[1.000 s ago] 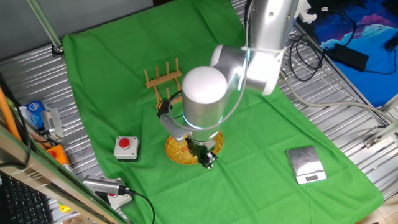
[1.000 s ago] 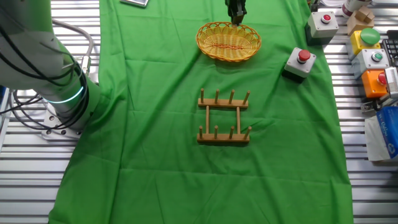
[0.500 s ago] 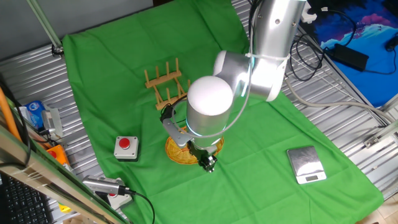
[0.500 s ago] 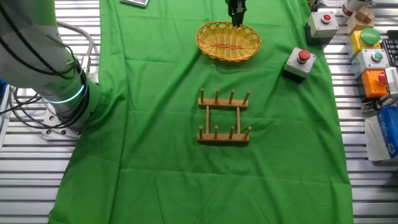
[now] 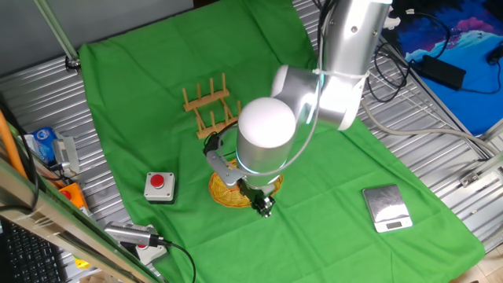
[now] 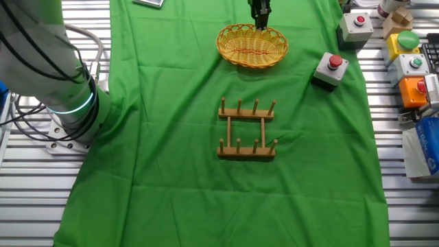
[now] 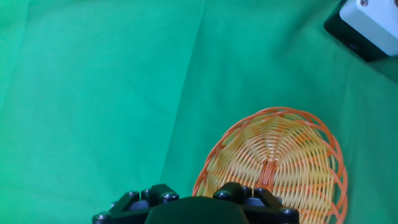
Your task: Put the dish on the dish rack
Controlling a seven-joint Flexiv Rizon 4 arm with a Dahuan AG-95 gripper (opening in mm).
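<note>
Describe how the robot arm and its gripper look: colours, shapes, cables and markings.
The arm is silver-grey metal with bulky rounded white joint caps and a glowing teal ring around a joint. A thin black cable runs along the wrist. The small black gripper is boxy, with screw heads visible on its body in the hand view; the fingers themselves are too small to describe. No readable markings show.

The table [image 5: 141,94] is viewed from high up on opposite sides by the fixed cameras. The dish [image 6: 252,46] and rack [image 6: 247,129] are shared; the dish is seen close from above by the hand view.
</note>
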